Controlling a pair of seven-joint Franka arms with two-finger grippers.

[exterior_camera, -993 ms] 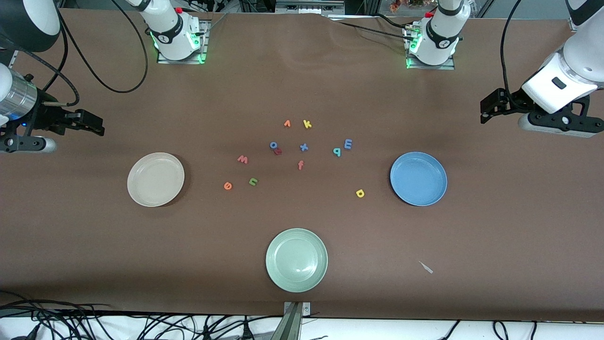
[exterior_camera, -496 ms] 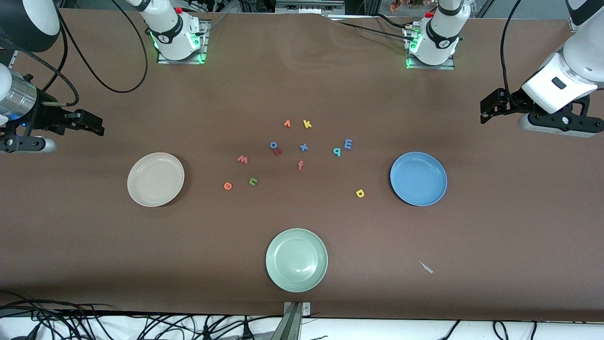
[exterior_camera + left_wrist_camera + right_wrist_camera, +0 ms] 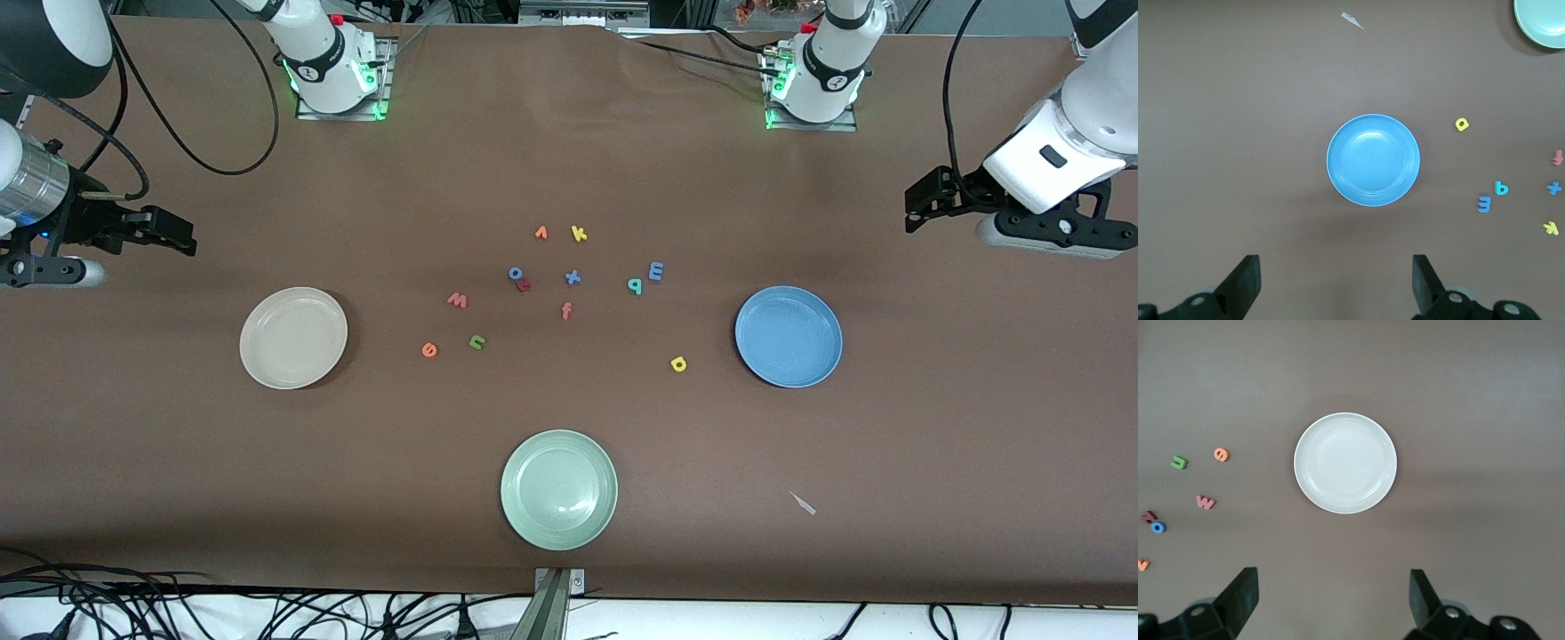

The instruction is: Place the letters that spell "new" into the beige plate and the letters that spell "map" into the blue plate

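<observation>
Below the open fingers (image 3: 1245, 283) of each raised gripper, plates lie empty; descend squarely over one letter, avoiding neighbours.

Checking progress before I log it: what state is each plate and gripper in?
beige plate: empty
blue plate: empty
pale green plate: empty
left gripper: open, holding nothing
right gripper: open, holding nothing

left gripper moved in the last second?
No. The left gripper hangs at the same spot above the table's end, same offset from the blue plate.
</observation>
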